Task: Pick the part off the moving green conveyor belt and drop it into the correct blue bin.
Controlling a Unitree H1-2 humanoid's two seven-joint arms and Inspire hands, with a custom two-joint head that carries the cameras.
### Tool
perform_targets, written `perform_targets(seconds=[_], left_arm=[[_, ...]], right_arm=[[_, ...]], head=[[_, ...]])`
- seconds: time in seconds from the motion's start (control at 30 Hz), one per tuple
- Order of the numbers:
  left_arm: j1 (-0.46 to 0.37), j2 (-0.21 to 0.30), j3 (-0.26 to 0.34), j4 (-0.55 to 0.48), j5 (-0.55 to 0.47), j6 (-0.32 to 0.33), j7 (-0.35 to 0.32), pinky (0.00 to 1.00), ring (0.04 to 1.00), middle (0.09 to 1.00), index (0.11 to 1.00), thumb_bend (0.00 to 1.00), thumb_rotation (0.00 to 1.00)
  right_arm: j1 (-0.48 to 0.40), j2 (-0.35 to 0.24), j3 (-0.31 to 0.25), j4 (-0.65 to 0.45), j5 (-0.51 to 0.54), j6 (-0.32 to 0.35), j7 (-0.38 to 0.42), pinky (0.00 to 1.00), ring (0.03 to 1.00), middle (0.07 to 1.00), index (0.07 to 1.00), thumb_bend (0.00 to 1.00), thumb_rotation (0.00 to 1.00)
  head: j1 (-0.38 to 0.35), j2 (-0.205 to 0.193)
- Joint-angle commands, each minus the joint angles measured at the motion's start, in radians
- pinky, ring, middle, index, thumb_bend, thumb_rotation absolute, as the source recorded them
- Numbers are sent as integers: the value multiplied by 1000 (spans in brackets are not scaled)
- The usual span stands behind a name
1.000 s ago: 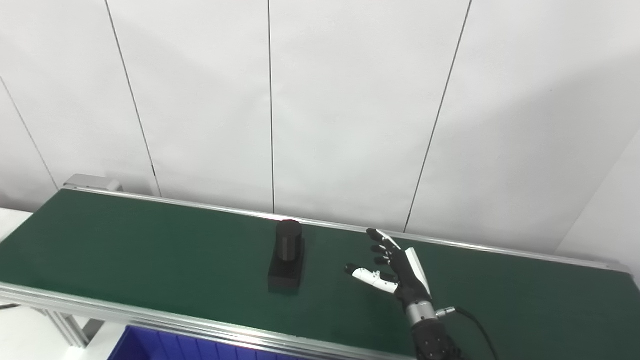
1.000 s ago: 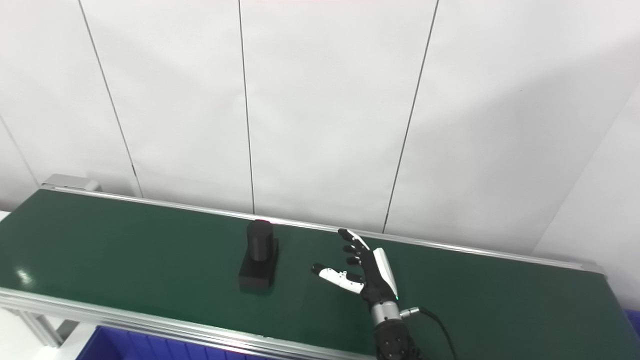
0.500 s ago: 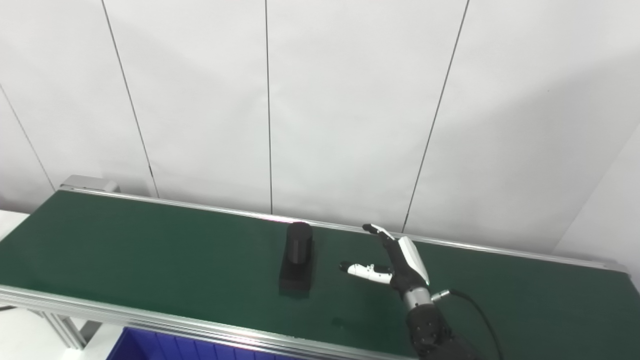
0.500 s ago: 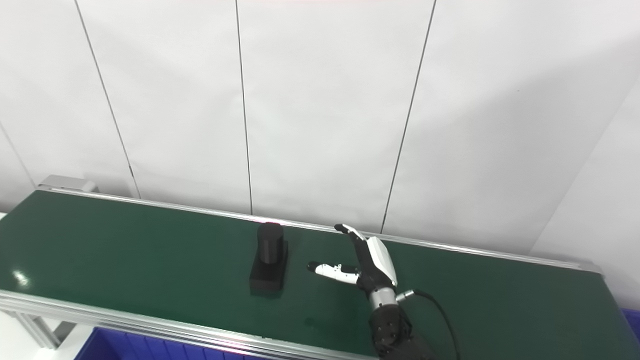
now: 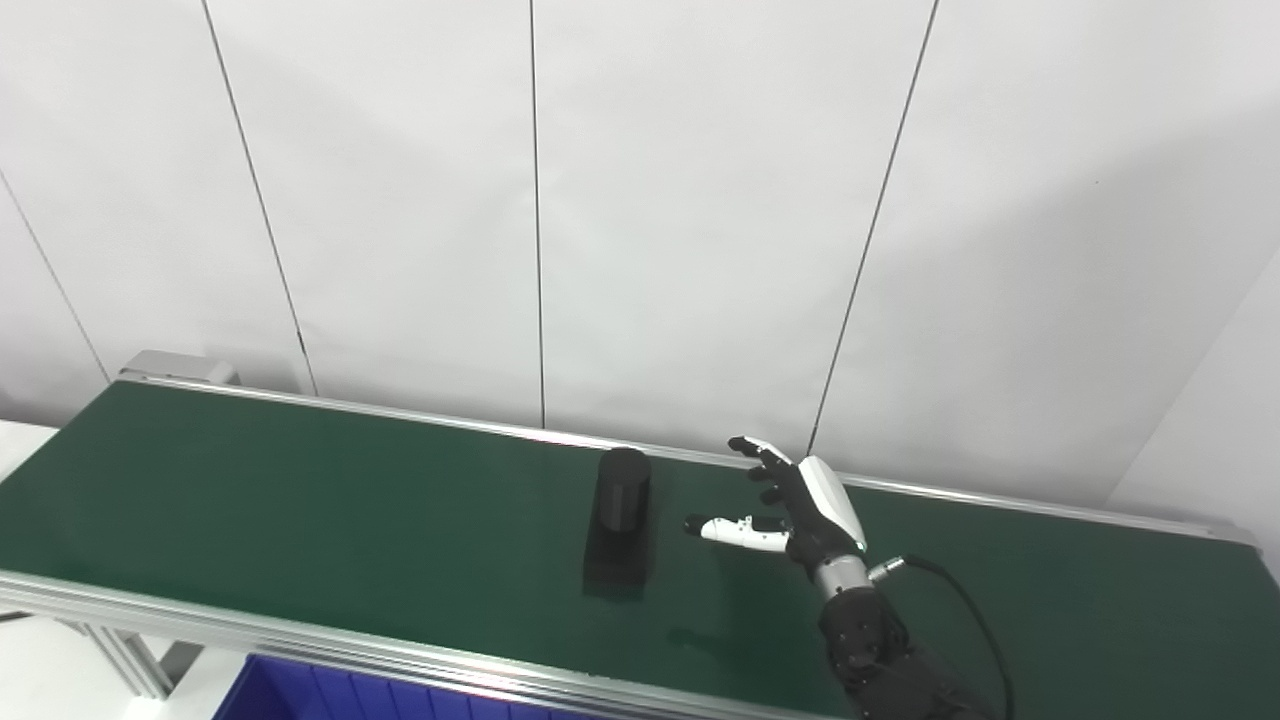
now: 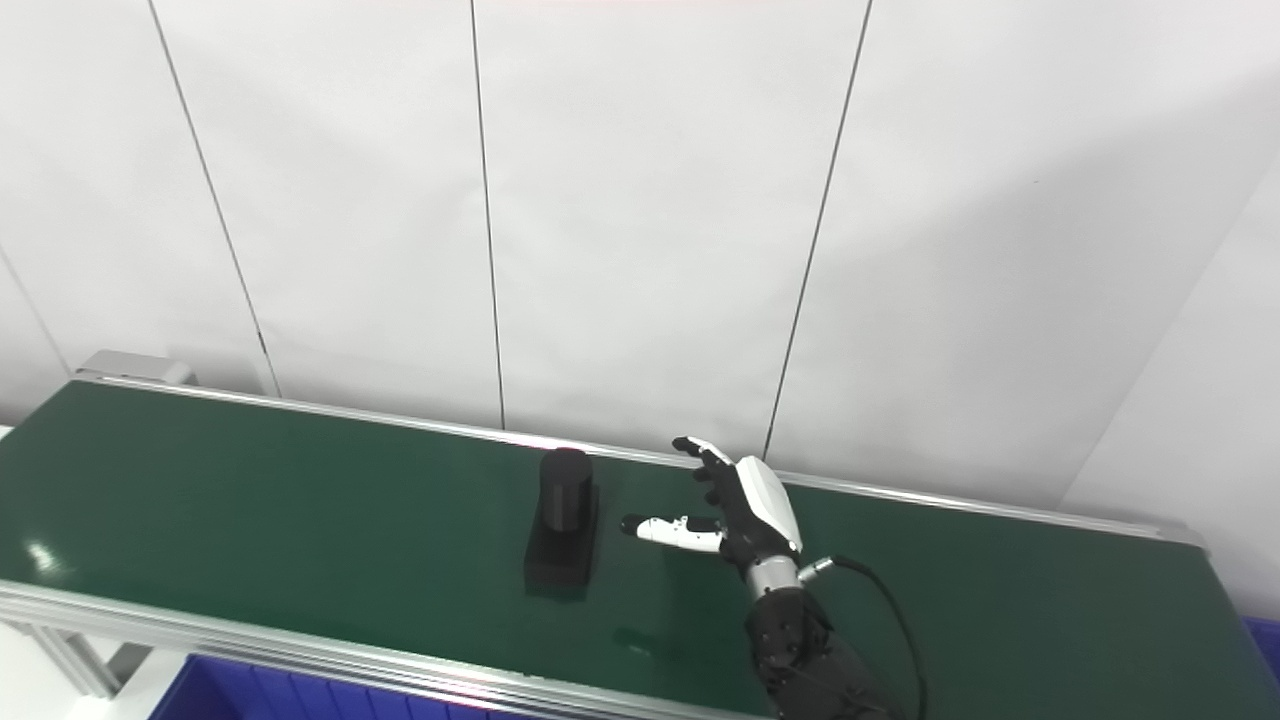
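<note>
A black part [image 5: 620,520], an upright cylinder on a flat rectangular base, rides on the green conveyor belt [image 5: 300,490] near its middle. My right hand [image 5: 795,505] hovers over the belt just right of the part, fingers spread and thumb pointing toward it, holding nothing. A small gap separates the thumb tip from the part. In the right eye view the part [image 6: 562,535] and the right hand [image 6: 740,510] stand the same way. My left hand is out of view.
A blue bin [image 5: 330,690] sits below the belt's near rail at the bottom left. Another blue bin corner [image 6: 1262,640] peeks at the far right edge. Aluminium rails border the belt, with a white panelled wall behind.
The part has travelled right along the belt toward my right hand. The right hand has shifted toward the far rail, staying open.
</note>
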Motion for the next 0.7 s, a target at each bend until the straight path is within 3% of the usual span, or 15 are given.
perform_targets(seconds=[0.0, 0.4, 0.53, 0.67], left_arm=[[-19, 1, -2, -22, 12, -36, 19, 723, 857, 881, 812, 937, 838], [-17, 7, -10, -31, 12, -36, 24, 731, 857, 880, 815, 920, 838], [-14, 5, -7, -32, 5, -36, 15, 729, 858, 879, 811, 921, 826], [-17, 8, -12, -30, 11, -36, 21, 733, 856, 879, 812, 913, 826]], right_arm=[[-68, -2, -2, -14, -3, -3, -8, 701, 810, 879, 848, 825, 428], [-53, 12, 4, -10, -8, -7, -6, 819, 896, 871, 843, 840, 449], [-47, 14, 8, -10, -12, -10, -15, 798, 900, 867, 838, 838, 443], [-42, 14, 10, -8, -17, -21, -19, 745, 836, 853, 835, 830, 438]], head=[[1, 0], [1, 3], [1, 4], [0, 4]])
